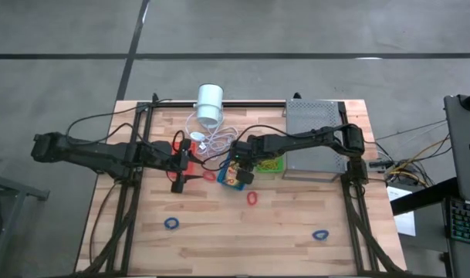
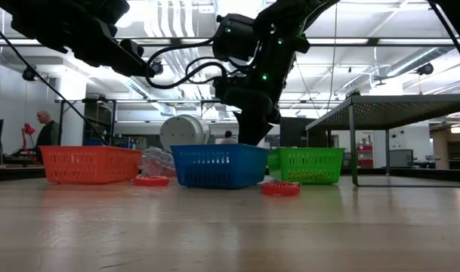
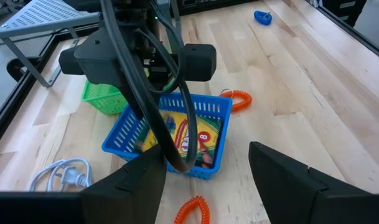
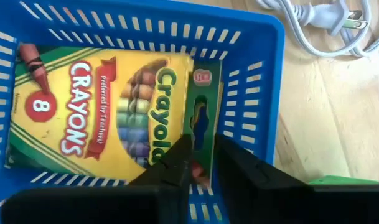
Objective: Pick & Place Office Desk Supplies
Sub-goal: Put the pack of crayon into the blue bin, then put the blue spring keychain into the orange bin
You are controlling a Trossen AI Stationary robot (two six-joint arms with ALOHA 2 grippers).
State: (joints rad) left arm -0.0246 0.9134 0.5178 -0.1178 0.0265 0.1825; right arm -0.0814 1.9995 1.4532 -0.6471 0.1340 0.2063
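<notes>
A blue basket (image 1: 233, 177) (image 2: 218, 165) stands mid-table with a yellow crayon box (image 4: 89, 109) lying flat in it. My right gripper (image 4: 203, 163) (image 1: 238, 164) reaches down into the basket and is shut on a second crayon box (image 4: 201, 118), which stands on its edge beside the flat one. The green basket (image 1: 269, 164) (image 2: 309, 164) sits to its right, the red-orange basket (image 2: 90, 164) to its left. My left gripper (image 3: 205, 180) (image 1: 179, 179) hovers open left of the blue basket (image 3: 170, 134). Red bands (image 1: 252, 198) (image 3: 192, 211) and blue bands (image 1: 171, 224) (image 1: 320, 234) lie on the wood. My right gripper pinches the upright crayon box between its two fingers, on its narrow green side near one end (image 4: 203, 146). The fingers (image 4: 177, 163) come from above, pointing down into the basket. The box stands on edge against the flat box; whether it rests on the basket floor is hidden.
A white cylinder (image 1: 210, 103) with a coiled white cord (image 1: 211, 139) and its plug (image 4: 329, 18) lies at the far side. The grey perforated tray (image 1: 316, 139) stands on legs at the far right. Open wood stretches toward the near edge.
</notes>
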